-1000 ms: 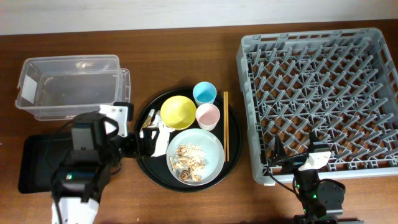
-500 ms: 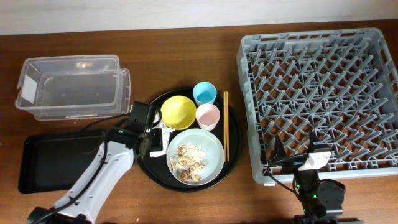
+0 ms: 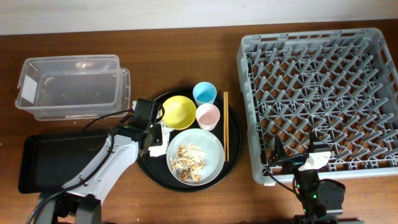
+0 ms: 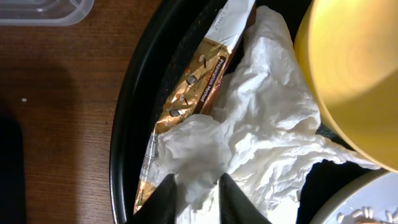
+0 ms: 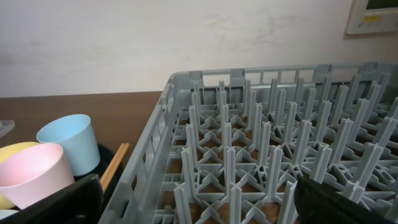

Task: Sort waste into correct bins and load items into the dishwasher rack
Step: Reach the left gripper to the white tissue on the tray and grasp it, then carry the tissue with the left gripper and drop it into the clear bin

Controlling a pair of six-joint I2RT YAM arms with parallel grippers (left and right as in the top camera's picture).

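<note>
My left gripper (image 4: 197,179) is shut on a fold of the crumpled white napkin (image 4: 267,143), at the left side of the round black tray (image 3: 233,149). The brown-and-gold wrapper (image 4: 199,84) lies just beside the napkin, against the tray's rim. Close by are the yellow bowl (image 3: 178,112), the blue cup (image 3: 204,93), the pink cup (image 3: 208,116) and the plate (image 3: 214,143) carrying food scraps (image 3: 188,160). The chopsticks (image 3: 226,124) lie along the tray's right side. My right gripper (image 3: 295,147) stands open at the front edge of the grey rack (image 3: 317,74), with nothing between its fingers.
The clear plastic box (image 3: 68,87) stands at the back left. In front of it lies the flat black rectangular tray (image 3: 43,165), partly under my left arm. The rack fills the table's right side.
My left arm has come down to the round tray, and its jaws have closed from wide open onto the napkin. The right arm has not moved.
</note>
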